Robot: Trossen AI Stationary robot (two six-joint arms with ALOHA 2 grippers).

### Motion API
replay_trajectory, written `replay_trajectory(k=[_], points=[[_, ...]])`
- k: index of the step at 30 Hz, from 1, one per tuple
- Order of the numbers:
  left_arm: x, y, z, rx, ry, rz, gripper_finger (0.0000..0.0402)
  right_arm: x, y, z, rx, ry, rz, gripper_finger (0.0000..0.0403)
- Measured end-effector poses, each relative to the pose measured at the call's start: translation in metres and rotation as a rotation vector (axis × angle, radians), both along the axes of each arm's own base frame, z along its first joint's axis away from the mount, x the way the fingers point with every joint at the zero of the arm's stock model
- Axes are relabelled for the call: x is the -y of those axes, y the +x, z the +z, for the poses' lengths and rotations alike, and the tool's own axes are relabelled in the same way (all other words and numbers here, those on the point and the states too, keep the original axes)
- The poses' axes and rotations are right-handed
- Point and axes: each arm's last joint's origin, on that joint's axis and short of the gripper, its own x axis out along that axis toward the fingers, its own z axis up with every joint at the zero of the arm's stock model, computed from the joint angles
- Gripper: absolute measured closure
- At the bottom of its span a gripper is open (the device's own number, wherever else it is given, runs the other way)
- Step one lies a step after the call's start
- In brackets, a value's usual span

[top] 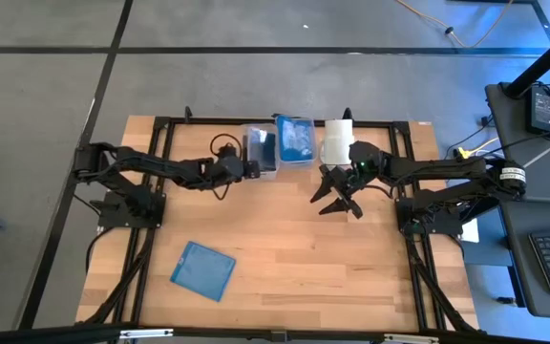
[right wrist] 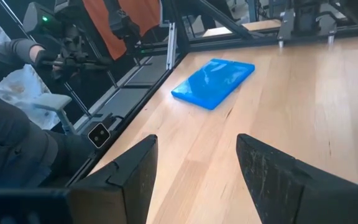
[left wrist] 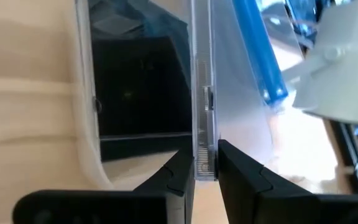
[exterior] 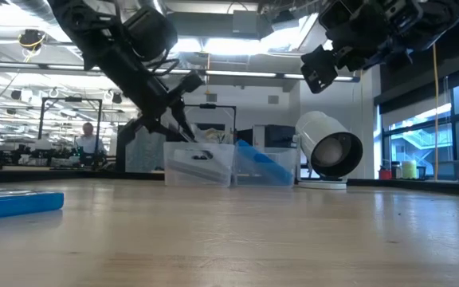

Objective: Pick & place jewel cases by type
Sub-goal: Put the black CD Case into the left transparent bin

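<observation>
My left gripper (top: pixel 253 170) (left wrist: pixel 205 165) is shut on a clear jewel case seen edge-on (left wrist: pixel 204 118), at the near end of a clear bin (top: pixel 261 151) that holds dark grey cases (left wrist: pixel 142 81). A second clear bin (top: pixel 296 140) beside it holds blue cases (left wrist: pixel 257 50). One blue jewel case (top: pixel 203 270) (right wrist: pixel 213 81) lies flat on the table at the near left. My right gripper (top: pixel 337 199) (right wrist: pixel 197 162) is open and empty, raised above the middle of the table in front of the white cylinder (top: pixel 337 141). My left gripper pinches the clear case's near edge (left wrist: pixel 205 158) between its two fingers. The case stands on edge and runs away from the fingers, along the bin's wall beside the dark cases. What its far end rests on cannot be told.
The white cylinder is held tilted on a round base to the right of the bins. The two bins (exterior: pixel 199 163) stand side by side at the table's far edge. Bare wood lies between the blue case and the bins. A person (right wrist: pixel 17 124) shows beyond the table's near edge.
</observation>
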Motion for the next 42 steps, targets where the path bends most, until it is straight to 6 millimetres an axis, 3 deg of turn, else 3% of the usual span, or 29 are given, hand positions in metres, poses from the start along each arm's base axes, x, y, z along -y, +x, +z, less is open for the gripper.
replay_trajectory(k=[10,17,23,27,36,42], points=[[-0.001,-0.001,0.0,-0.054,0.057,-0.067,0.0329,0.0,-0.001,-0.002,-0.007,0.002,0.0,0.018],[-0.002,-0.001,0.0,-0.036,0.047,-0.036,0.0276,0.0,-0.001,-0.002,-0.008,0.004,-0.001,0.018],[-0.005,-0.002,0.005,-0.074,0.066,-0.196,0.0241,0.0,-0.001,-0.002,-0.008,0.004,0.0,0.018],[-0.006,-0.006,0.013,-0.062,0.068,-0.265,0.0238,0.0,-0.001,-0.002,-0.007,0.003,0.0,0.018],[-0.018,-0.023,0.024,-0.115,0.089,-0.246,0.0238,0.0,-0.001,-0.002,-0.009,0.005,0.0,0.018],[-0.019,-0.023,0.024,-0.071,0.007,-0.319,0.024,0.0,-0.001,-0.002,-0.008,-0.001,-0.008,0.018]])
